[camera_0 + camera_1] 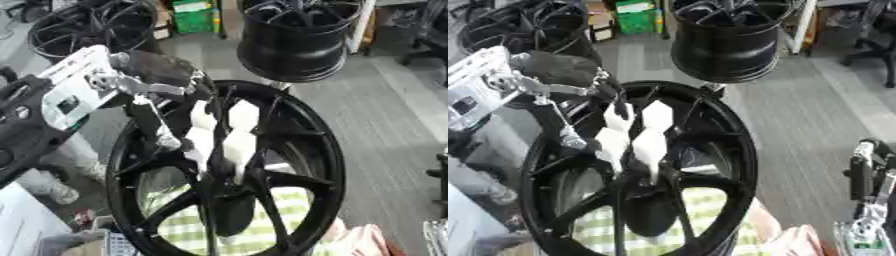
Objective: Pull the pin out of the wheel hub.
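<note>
A large black wheel hub (302,135) lies flat, face up, in the middle of both views, its spokes meeting at a dark centre (229,192). My left hand (219,142), with white pads, comes in from the upper left and reaches to the white blocks above that centre, leaving it in view. The pin itself is not clear to see, so I cannot tell whether it is held. My right hand (866,182) rests idle and open at the lower right edge, well away from the hub.
A second black rim (293,42) stands just behind the hub, and more rims (92,25) lie at the back left beside a green crate (194,16). A green-and-white checked cloth (262,230) lies under the hub, with pink cloth (367,241) at its lower right.
</note>
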`<state>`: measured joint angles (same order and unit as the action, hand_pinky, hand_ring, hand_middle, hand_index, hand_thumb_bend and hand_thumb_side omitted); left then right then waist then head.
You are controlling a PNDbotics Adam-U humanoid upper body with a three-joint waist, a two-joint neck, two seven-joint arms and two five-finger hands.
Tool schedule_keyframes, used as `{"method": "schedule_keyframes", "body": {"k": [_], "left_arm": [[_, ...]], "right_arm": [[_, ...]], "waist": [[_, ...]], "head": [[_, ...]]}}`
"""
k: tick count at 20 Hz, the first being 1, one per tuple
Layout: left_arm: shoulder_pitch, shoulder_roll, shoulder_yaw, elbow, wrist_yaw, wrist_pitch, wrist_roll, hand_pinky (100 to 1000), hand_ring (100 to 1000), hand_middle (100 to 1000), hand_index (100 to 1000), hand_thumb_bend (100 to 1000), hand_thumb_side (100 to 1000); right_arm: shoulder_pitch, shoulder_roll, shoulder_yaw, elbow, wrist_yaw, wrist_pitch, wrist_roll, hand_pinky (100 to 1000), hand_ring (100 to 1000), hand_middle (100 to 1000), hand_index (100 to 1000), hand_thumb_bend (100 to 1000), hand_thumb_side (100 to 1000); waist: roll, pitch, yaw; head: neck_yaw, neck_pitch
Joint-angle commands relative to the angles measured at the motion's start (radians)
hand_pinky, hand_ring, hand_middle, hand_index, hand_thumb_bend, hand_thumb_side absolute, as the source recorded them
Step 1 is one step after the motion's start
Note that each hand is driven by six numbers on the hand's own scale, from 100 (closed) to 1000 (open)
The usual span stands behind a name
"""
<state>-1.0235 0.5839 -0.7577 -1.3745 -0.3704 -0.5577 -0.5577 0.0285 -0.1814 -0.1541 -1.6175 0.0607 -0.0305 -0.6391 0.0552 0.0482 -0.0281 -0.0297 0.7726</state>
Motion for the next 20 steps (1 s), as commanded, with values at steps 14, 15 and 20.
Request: {"method": "schedule_keyframes", "body": {"k": [14,15,20], "left_arm": [[-0.006,0.002,-0.02,0.06,-0.127,-0.349,-0.349,409,390,633,788,493,457],[-0.005,-0.001,-0.02,0.064,-0.13,-0.349,-0.349,406,388,630,786,478,441],[-0.004,-0.018,-0.022,0.081,-0.132,-0.349,-0.349,395,378,618,775,432,413]], "right_arm": [[-0.005,-0.025,-0.004,-0.008,0.006,-0.005,0.0,471,685,769,815,100,789],[-0.006,-0.025,-0.004,-0.008,0.006,-0.005,0.0,471,685,769,815,100,789],[-0.006,-0.024,-0.003,-0.008,0.005,-0.005,0.001,472,685,769,815,100,789]], "waist": [[0.003,-0.012,-0.006],[0.003,-0.012,-0.007],[0.002,-0.012,-0.008]], "head": [[0.0,-0.003],[0.0,-0.003],[0.0,-0.003]]}}
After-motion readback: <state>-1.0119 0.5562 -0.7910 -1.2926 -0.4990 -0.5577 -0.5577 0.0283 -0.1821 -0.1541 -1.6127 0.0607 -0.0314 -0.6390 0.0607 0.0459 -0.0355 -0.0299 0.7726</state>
